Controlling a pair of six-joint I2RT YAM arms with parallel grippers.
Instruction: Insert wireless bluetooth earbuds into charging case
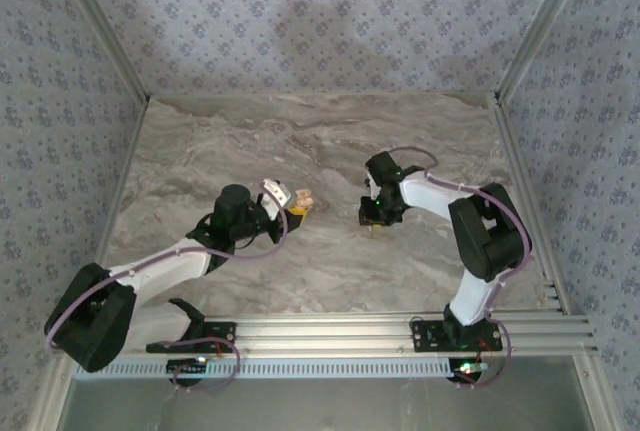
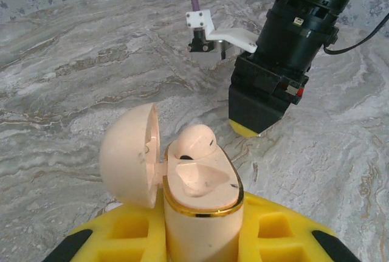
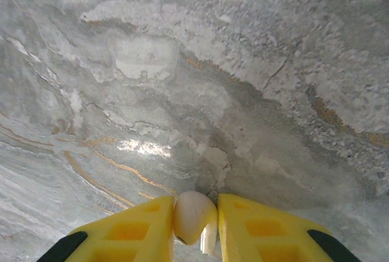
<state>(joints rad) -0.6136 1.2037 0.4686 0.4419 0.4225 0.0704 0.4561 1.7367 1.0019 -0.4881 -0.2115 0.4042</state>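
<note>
1. Top external view is showing the left gripper (image 1: 296, 209) reaching toward the middle of the marbled desk (image 1: 300, 131). It is gripping the pinkish charging case (image 1: 300, 198).
2. The right gripper (image 1: 372, 219) is hanging near the case on its right, apart from it, and is pointing down at the desk.
3. In the left wrist view, the case is standing upright between the left gripper's yellow fingers (image 2: 121, 234). The fingers are pressing on both sides of its body, so this gripper is narrowed around the case.
4. The lid (image 2: 127, 155) is standing open on the case's left side, with its hollow facing the case top.
5. A gold rim (image 2: 203, 206) is running around the case's open top.
6. The seated earbud (image 2: 193, 142) is resting in the far socket, with dark specks showing on its pale shell. The near socket (image 2: 203, 177) is lying empty.
7. Beyond the case in the same view, the right gripper is appearing as a black block with a yellow tip, low over the desk. Whether the tip is touching the surface cannot be told.
8. In the right wrist view, the right gripper's yellow fingers (image 3: 137, 228) are pinching the second earbud (image 3: 191, 216). They are drawn in to a narrow gap that the earbud is filling.
9. The second earbud's rounded head is sitting between the pads, and its short stem is pointing toward the bottom edge of the view.
10. The grey, gold-veined desk is lying past the fingertips there.
</note>
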